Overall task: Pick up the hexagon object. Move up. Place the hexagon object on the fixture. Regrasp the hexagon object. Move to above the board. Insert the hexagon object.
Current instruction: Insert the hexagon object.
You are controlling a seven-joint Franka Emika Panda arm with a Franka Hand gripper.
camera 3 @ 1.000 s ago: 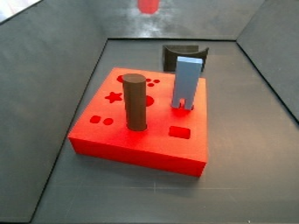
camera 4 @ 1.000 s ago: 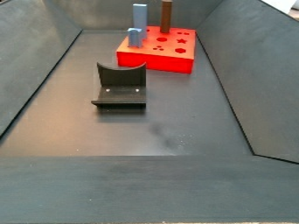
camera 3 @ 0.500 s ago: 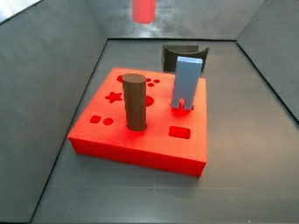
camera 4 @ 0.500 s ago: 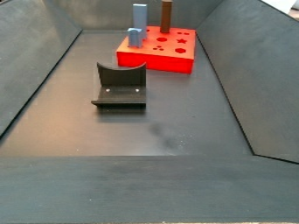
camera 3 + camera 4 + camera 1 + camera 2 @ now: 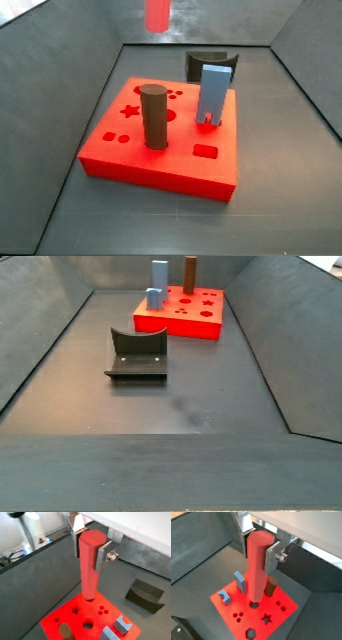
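My gripper (image 5: 89,559) is shut on the top end of the hexagon object (image 5: 89,572), a slim red-orange bar that hangs upright, high above the board (image 5: 57,618). Both wrist views show it, the gripper (image 5: 258,559) holding the bar (image 5: 256,577) over the board (image 5: 254,612). In a side view only the bar's lower end (image 5: 158,12) shows at the top edge, beyond the board (image 5: 187,165). The fixture (image 5: 138,354) stands on the floor apart from the board (image 5: 187,318); it also shows in other views (image 5: 207,62) (image 5: 147,596).
A dark brown cylinder (image 5: 155,117) and a light blue rectangular block (image 5: 215,95) stand upright in the board; both show in the wrist views too (image 5: 270,588) (image 5: 240,582). Star, round and rectangular holes are open. Grey sloped walls enclose the floor.
In the side view the bar's lower end has shifted left and shows slightly lower. Board, cylinder, block and fixture have not moved.
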